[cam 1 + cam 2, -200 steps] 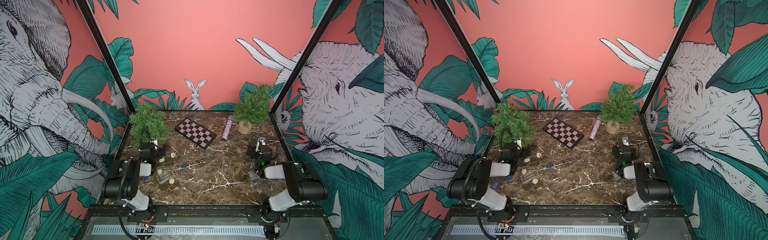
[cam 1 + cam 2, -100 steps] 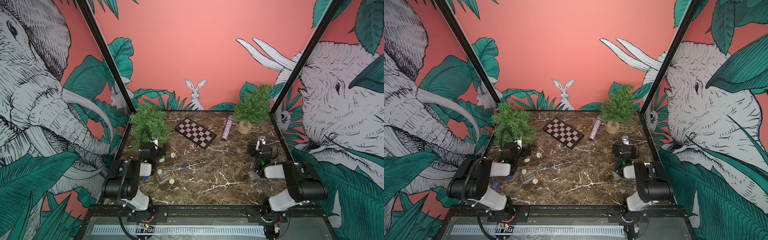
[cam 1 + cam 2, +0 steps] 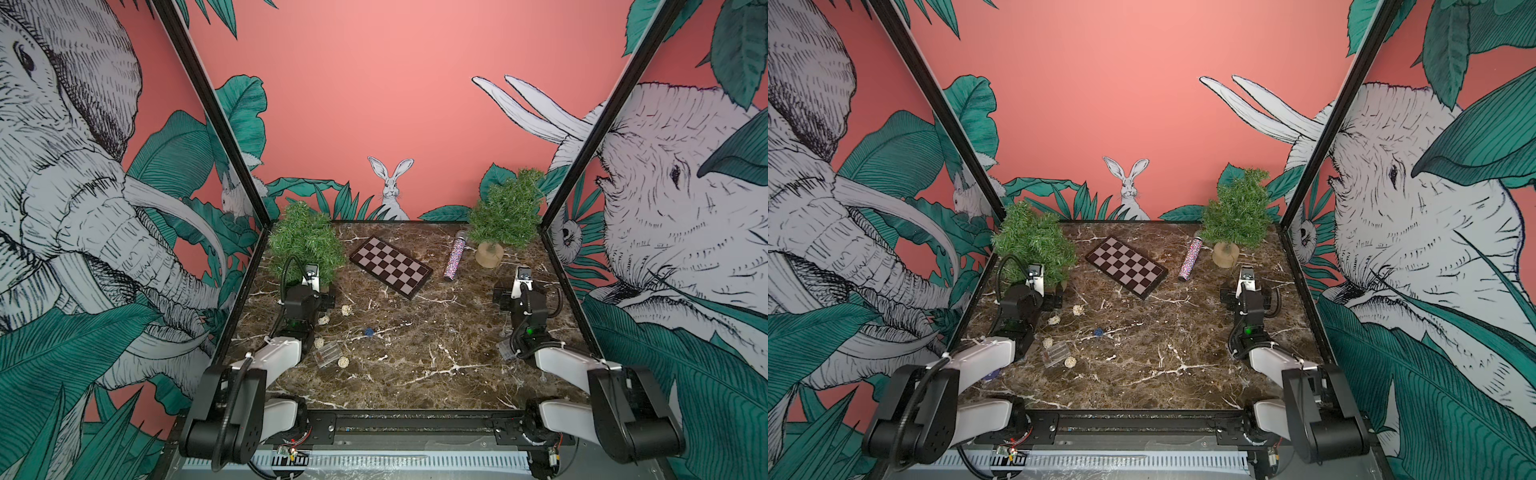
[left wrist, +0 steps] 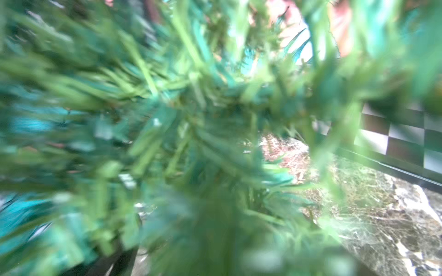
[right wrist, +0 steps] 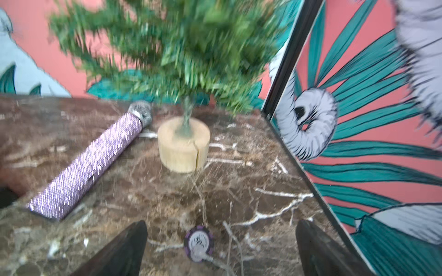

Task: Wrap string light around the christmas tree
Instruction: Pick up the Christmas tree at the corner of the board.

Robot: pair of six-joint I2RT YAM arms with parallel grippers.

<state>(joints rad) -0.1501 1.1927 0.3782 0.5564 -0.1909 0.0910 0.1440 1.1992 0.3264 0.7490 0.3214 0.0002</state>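
Behind the left gripper (image 3: 311, 293), back toward its arm's base, the string light (image 3: 324, 320) lies loose on the marble table (image 3: 415, 353). Its clear battery case (image 3: 328, 353) sits farthest back, and its pale wicker balls (image 3: 346, 309) trail forward to just beside the gripper's right side. The left gripper's jaws stand wide apart, pushed in among the low branches of the left christmas tree (image 3: 305, 241). In its wrist view blurred green needles fill nearly everything, so I cannot tell whether a twig sits between the jaws. Ahead of it and to its right lies a chessboard (image 3: 390, 266).

The right gripper (image 5: 221, 222) is spread wide and holds nothing, well above the table. Below the level of its jaws a purple poker chip (image 5: 198, 241) lies flat on the table, touching neither. Straight ahead stands the wooden base (image 5: 183, 148) of the right christmas tree (image 5: 181, 47), upright. Ahead and to the gripper's left a glittery purple microphone (image 5: 88, 162) lies flat, its head just beside that base.
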